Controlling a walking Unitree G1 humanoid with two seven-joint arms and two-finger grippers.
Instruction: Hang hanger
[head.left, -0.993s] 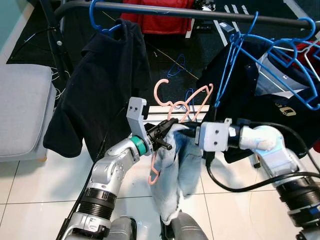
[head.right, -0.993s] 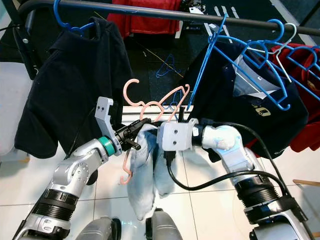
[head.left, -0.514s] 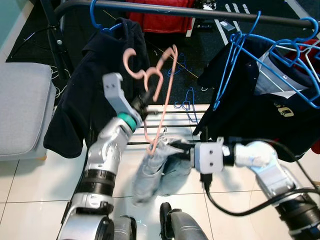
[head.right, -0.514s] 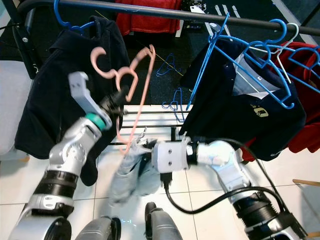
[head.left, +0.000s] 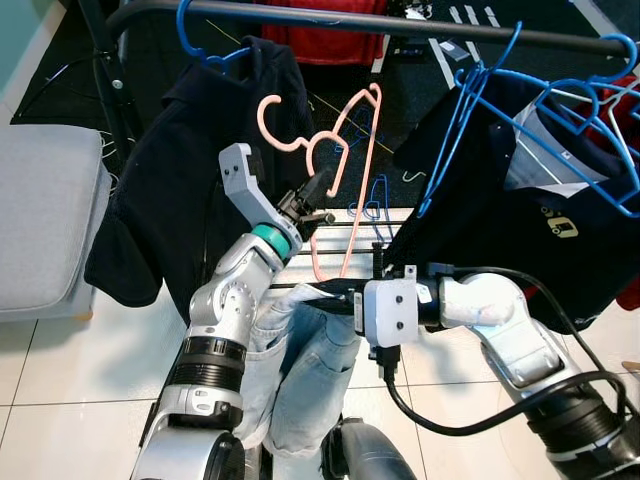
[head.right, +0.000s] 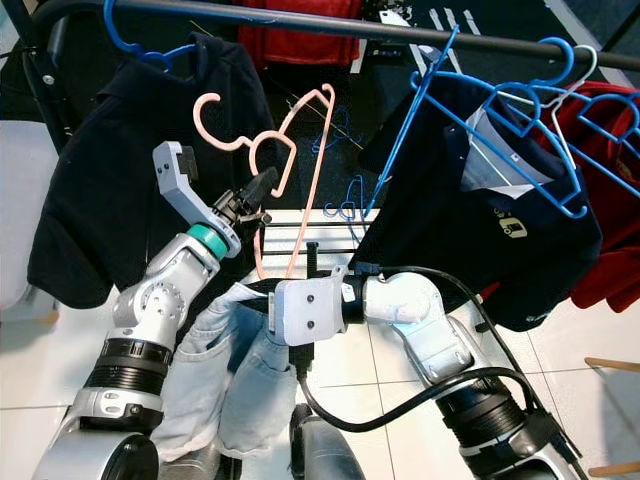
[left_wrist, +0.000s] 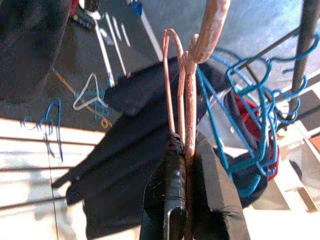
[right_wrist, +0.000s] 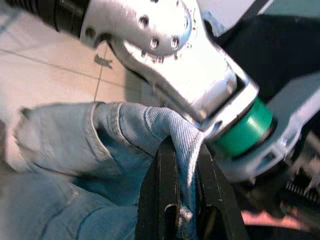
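My left gripper (head.left: 314, 193) is shut on a pink hanger (head.left: 345, 150), raised below the black rail (head.left: 400, 22); its hook points left and up, short of the rail. The left wrist view shows the black fingers (left_wrist: 172, 165) clamped on the pink hanger (left_wrist: 189, 100). Just under the hanger's lower end, my right gripper (head.left: 312, 291) is shut on the waist of light-blue jeans (head.left: 300, 370), whose legs hang spread toward the floor. In the right wrist view the denim (right_wrist: 105, 150) is pinched between the fingers (right_wrist: 160, 180). I cannot tell whether hanger and jeans touch.
A dark jacket (head.left: 200, 170) on a blue hanger hangs at the rail's left. Navy shirts (head.left: 500, 200) on several blue hangers crowd the right. Between them the rail is bare. A grey cushion (head.left: 45, 220) lies far left; a red garment (head.left: 320, 40) is behind.
The left gripper lifted the pink hanger up away from the jeans, then shifted it right. The right gripper moved left with the jeans, which now hang spread out.
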